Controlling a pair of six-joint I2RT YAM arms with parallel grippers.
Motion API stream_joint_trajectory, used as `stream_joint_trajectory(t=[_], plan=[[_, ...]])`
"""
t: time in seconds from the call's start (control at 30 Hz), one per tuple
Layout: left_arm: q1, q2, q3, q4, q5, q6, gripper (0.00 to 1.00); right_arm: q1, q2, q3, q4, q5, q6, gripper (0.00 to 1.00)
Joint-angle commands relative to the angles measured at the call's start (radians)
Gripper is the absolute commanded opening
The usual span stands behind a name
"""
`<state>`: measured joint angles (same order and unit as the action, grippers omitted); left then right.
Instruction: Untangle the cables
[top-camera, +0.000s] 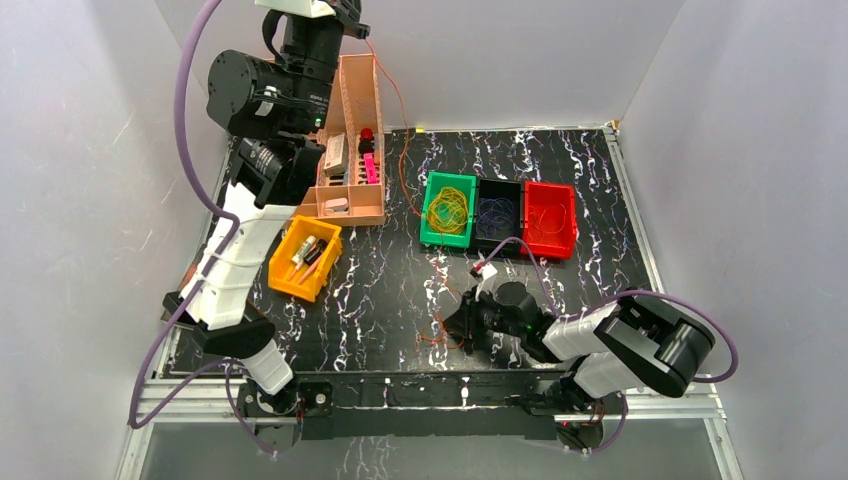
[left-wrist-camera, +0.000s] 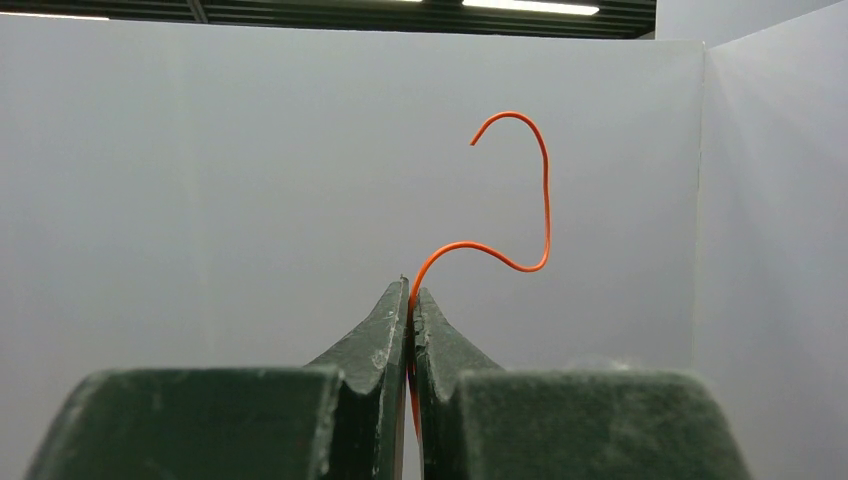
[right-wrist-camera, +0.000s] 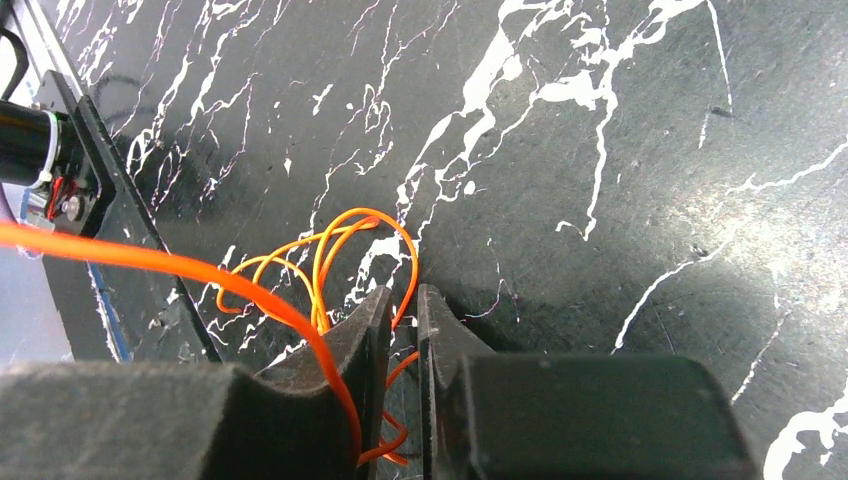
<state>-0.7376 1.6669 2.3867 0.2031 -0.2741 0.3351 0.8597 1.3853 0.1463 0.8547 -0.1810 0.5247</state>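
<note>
My left gripper (top-camera: 345, 15) is raised high at the back left. In the left wrist view it (left-wrist-camera: 411, 290) is shut on one orange cable (left-wrist-camera: 530, 200), whose free end curls above the jaws. That cable (top-camera: 402, 150) hangs down to a small orange cable bundle (top-camera: 437, 335) at the table's front. My right gripper (top-camera: 455, 325) is low on the table at that bundle. In the right wrist view its jaws (right-wrist-camera: 403, 292) stand nearly together with orange strands between them. The bundle's loops (right-wrist-camera: 340, 245) lie just beyond, and one strand (right-wrist-camera: 150, 258) runs off to the left.
A green bin (top-camera: 432, 185) holds yellow wires, a black bin (top-camera: 497, 188) blue ones, a red bin (top-camera: 572, 222) orange ones. A peach organiser tray (top-camera: 352, 100) and a yellow bin (top-camera: 290, 280) of parts stand left. White walls enclose the table.
</note>
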Motion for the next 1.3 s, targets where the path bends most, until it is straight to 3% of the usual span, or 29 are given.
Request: stream_joint_trajectory(t=[0.0,0.2,0.43,0.87,1.0,1.1,1.27], plan=[[0.004,-0.012,0.042,0.08,-0.001,0.034,0.0,0.005,-0.02,-0.014,-0.022,0.018,-0.015,0.25],[0.003,-0.006,0.059,0.118,-0.003,0.072,0.0,0.004,-0.023,-0.02,-0.024,0.007,-0.009,0.27],[0.004,-0.005,0.072,0.205,-0.016,0.197,0.0,0.005,-0.055,-0.083,-0.008,0.012,0.005,0.39],[0.004,-0.036,0.036,0.253,-0.032,0.304,0.0,0.006,-0.112,-0.146,-0.03,0.036,0.027,0.43],[0.003,-0.059,-0.007,0.198,-0.053,0.248,0.0,0.005,-0.16,-0.099,-0.089,0.041,0.02,0.45],[0.004,-0.089,-0.029,0.016,-0.074,0.107,0.0,0.005,-0.22,-0.026,-0.178,0.052,0.016,0.47],[0.003,-0.227,-0.307,-0.07,-0.127,-0.092,0.0,0.006,-0.356,0.096,-0.335,0.112,-0.023,0.5]])
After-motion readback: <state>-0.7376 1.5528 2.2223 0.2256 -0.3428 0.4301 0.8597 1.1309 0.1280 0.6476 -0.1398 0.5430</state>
